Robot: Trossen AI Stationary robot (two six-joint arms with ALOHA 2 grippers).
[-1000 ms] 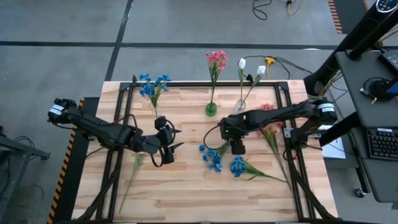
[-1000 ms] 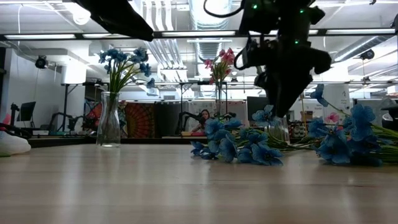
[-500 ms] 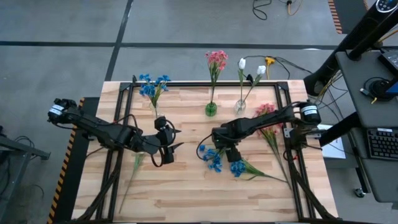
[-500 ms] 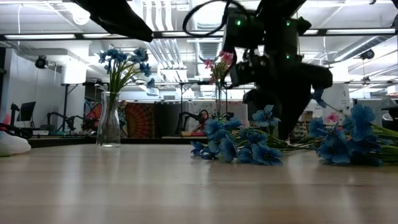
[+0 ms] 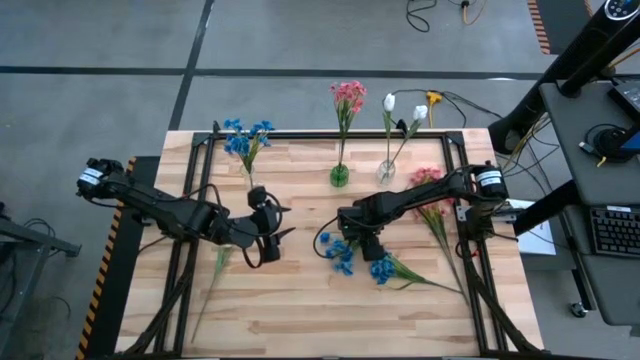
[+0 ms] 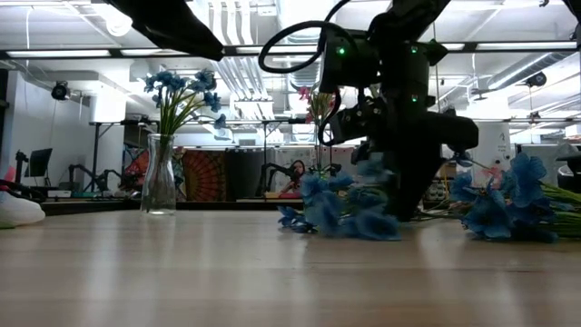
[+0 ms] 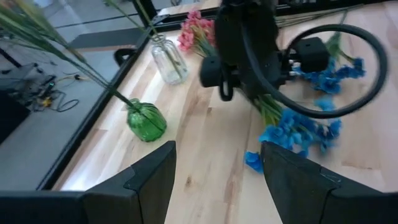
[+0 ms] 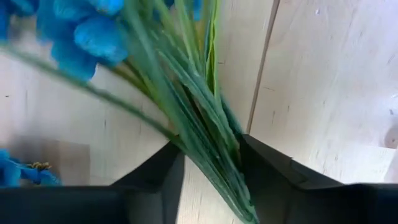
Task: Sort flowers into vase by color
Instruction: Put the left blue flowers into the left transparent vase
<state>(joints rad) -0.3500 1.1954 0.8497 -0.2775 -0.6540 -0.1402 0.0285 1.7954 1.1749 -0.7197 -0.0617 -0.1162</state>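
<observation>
right gripper (image 8: 211, 180) fingers clamp the thin green stems of a blue flower sprig (image 5: 342, 255).

Wooden table (image 5: 300, 310) with black frame rails along its edges stands on grey floor; at right, a desk (image 5: 600, 150) carrying a keyboard (image 5: 612, 232) (partly cut off by the picture edge); cables (image 5: 440, 12) lie on floor beyond the table's far edge.
</observation>
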